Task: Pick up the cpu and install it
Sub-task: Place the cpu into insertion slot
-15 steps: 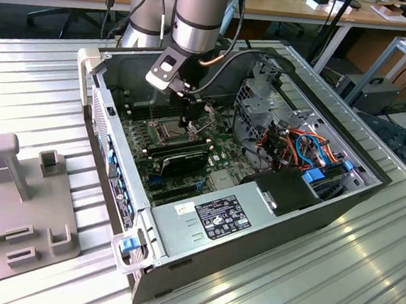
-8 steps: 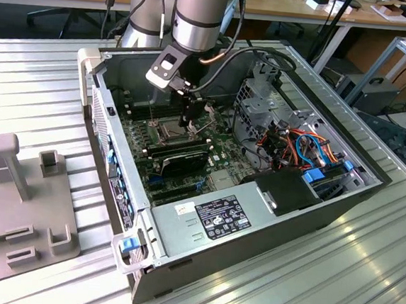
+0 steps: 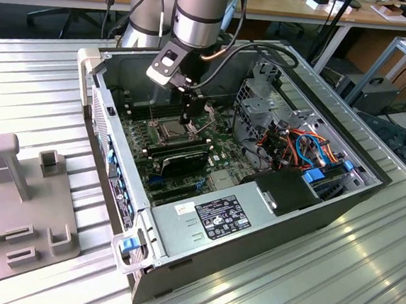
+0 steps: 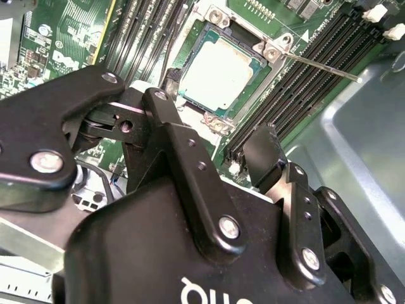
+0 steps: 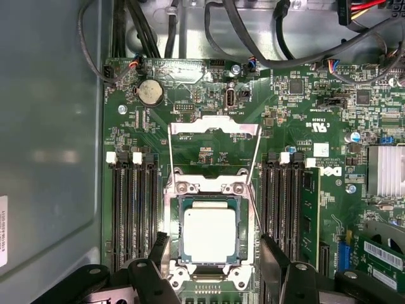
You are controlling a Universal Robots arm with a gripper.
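cpu in socket; gripper wide, empty

The cpu is a square chip with a pale silver lid and a thin green rim. It lies flat in its motherboard socket, between memory slots. In the exterior view it sits toward 10 o'clock inside the open case.

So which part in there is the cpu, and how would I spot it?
Look inside the open computer case, at the green motherboard. Between two banks of black memory slots sits a metal-framed socket. The cpu is the pale silver square in it, flat and plain, unlike the long dark slots beside it.
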